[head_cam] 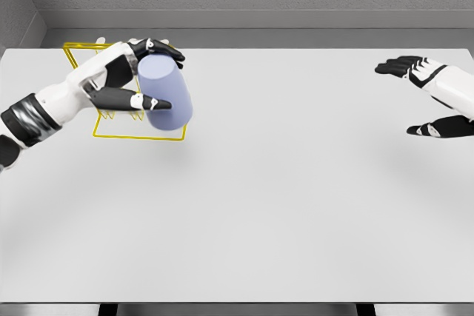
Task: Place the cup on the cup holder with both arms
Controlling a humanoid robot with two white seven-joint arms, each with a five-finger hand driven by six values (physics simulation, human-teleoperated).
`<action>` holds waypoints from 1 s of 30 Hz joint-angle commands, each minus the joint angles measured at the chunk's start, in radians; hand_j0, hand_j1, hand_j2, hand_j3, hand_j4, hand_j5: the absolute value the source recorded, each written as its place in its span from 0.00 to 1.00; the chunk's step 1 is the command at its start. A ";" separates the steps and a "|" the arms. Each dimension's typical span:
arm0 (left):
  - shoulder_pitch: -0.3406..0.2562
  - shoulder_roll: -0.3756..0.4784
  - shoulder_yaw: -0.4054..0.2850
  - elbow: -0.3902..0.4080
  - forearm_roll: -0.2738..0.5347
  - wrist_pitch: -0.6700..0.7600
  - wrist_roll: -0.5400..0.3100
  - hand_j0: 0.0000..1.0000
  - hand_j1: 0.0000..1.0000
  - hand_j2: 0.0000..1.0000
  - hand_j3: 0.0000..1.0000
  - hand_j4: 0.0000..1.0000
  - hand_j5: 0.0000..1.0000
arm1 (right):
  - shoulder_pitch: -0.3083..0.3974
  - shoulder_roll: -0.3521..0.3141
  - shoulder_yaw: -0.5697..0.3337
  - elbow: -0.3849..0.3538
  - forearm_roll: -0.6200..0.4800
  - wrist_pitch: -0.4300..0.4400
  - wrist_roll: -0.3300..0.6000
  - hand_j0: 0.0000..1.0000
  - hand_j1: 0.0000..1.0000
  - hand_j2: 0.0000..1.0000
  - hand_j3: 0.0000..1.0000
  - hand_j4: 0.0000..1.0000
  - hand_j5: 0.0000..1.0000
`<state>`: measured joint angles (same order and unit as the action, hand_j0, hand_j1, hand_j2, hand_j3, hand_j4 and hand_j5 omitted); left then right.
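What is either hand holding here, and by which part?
The left hand grips the pale lavender cylindrical cup around its side wall, over the yellow wire cup holder. The right hand is open, holding nothing.

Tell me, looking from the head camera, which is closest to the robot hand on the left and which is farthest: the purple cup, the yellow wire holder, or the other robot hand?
1. Cup: held in the left robot hand, fingers wrapped around it, at the table's far left.
2. Cup holder: yellow wire frame right behind and under that hand.
3. Right robot hand: far across the table, at the right edge, fingers spread, holding nothing.
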<state>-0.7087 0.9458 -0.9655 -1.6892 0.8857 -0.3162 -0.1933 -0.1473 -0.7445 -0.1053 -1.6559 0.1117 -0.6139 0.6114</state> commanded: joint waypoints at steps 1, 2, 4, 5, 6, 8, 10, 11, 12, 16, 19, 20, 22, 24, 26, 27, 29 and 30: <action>0.000 0.001 0.005 0.006 0.005 0.000 0.000 0.66 0.66 0.66 0.66 0.66 0.66 | 0.000 -0.001 0.001 -0.001 -0.009 0.003 -0.001 1.00 1.00 1.00 1.00 1.00 1.00; 0.000 -0.001 0.007 0.016 0.005 0.000 0.000 0.66 0.66 0.66 0.66 0.66 0.66 | -0.002 -0.001 0.001 -0.001 -0.007 0.003 -0.001 1.00 1.00 1.00 1.00 1.00 1.00; -0.005 -0.001 0.010 0.028 0.009 0.000 0.000 0.67 0.67 0.67 0.67 0.67 0.67 | 0.000 -0.001 -0.001 -0.001 -0.007 0.003 -0.001 1.00 1.00 1.00 1.00 1.00 1.00; -0.008 0.001 0.010 0.028 0.018 0.000 0.000 0.67 0.67 0.67 0.67 0.67 0.67 | 0.000 -0.001 0.001 -0.001 -0.007 0.003 -0.001 1.00 1.00 1.00 1.00 1.00 1.00; -0.015 0.001 0.010 0.028 0.019 0.000 0.000 0.67 0.67 0.67 0.67 0.67 0.67 | 0.000 -0.001 0.001 -0.001 -0.007 0.003 -0.001 1.00 1.00 1.00 1.00 1.00 1.00; -0.025 0.011 0.010 0.026 0.032 0.000 0.000 0.67 0.67 0.67 0.67 0.67 0.67 | 0.000 -0.001 0.001 -0.001 -0.007 0.003 -0.001 1.00 1.00 1.00 1.00 1.00 1.00; -0.029 0.014 0.010 0.028 0.033 0.000 0.000 0.67 0.67 0.67 0.67 0.67 0.67 | 0.000 -0.001 -0.001 -0.001 -0.009 0.003 -0.001 1.00 1.00 1.00 1.00 1.00 1.00; -0.029 0.014 0.010 0.028 0.033 0.000 0.000 0.67 0.67 0.67 0.67 0.67 0.67 | 0.000 -0.001 0.001 -0.001 -0.007 0.003 -0.001 1.00 1.00 1.00 1.00 1.00 1.00; -0.029 0.014 0.011 0.031 0.033 0.000 0.000 0.67 0.67 0.67 0.67 0.67 0.67 | 0.000 -0.001 -0.001 -0.001 -0.007 0.003 -0.001 1.00 1.00 1.00 1.00 1.00 1.00; -0.035 0.014 0.010 0.055 0.035 0.000 0.000 0.67 0.67 0.67 0.67 0.67 0.67 | 0.000 -0.001 0.001 0.001 -0.007 0.003 -0.001 1.00 1.00 1.00 1.00 1.00 1.00; -0.040 0.010 0.010 0.077 0.041 0.000 0.000 0.67 0.67 0.67 0.67 0.67 0.67 | 0.000 -0.001 -0.001 0.001 -0.007 0.003 -0.001 1.00 1.00 1.00 1.00 1.00 1.00; -0.040 0.010 0.010 0.082 0.041 0.000 0.000 0.67 0.67 0.67 0.67 0.67 0.67 | 0.000 -0.001 0.001 -0.001 -0.009 0.003 -0.001 1.00 1.00 1.00 1.00 1.00 1.00; -0.040 0.008 0.010 0.088 0.041 0.002 0.000 0.68 0.68 0.68 0.68 0.68 0.68 | 0.000 -0.001 -0.001 -0.001 -0.009 0.003 -0.001 1.00 1.00 1.00 1.00 1.00 1.00; -0.040 0.007 0.010 0.088 0.041 0.002 0.000 0.68 0.68 0.68 0.68 0.68 0.68 | 0.000 -0.001 0.001 0.001 -0.007 0.003 -0.001 1.00 1.00 1.00 1.00 1.00 1.00; -0.040 0.002 0.010 0.088 0.042 0.002 0.000 0.68 0.68 0.68 0.68 0.68 0.68 | 0.000 -0.001 -0.001 0.001 -0.007 0.003 -0.001 1.00 1.00 1.00 1.00 1.00 1.00; -0.040 0.002 0.010 0.088 0.041 0.003 0.000 0.68 0.68 0.68 0.68 0.68 0.68 | 0.000 -0.001 -0.001 0.001 -0.007 0.003 -0.001 1.00 1.00 1.00 1.00 1.00 1.00; -0.044 -0.002 0.008 0.097 0.041 0.003 0.000 0.68 0.68 0.68 0.68 0.68 0.68 | 0.000 0.001 -0.001 0.001 -0.009 0.003 -0.001 1.00 1.00 1.00 1.00 1.00 1.00; -0.046 -0.015 0.008 0.109 0.041 0.005 0.000 0.68 0.68 0.68 0.68 0.68 0.68 | 0.000 -0.001 -0.001 -0.001 -0.009 0.003 -0.001 1.00 1.00 1.00 1.00 1.00 1.00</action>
<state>-0.7562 0.9409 -0.9579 -1.5910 0.9224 -0.3129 -0.1934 -0.1473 -0.7444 -0.1050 -1.6557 0.1108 -0.6139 0.6114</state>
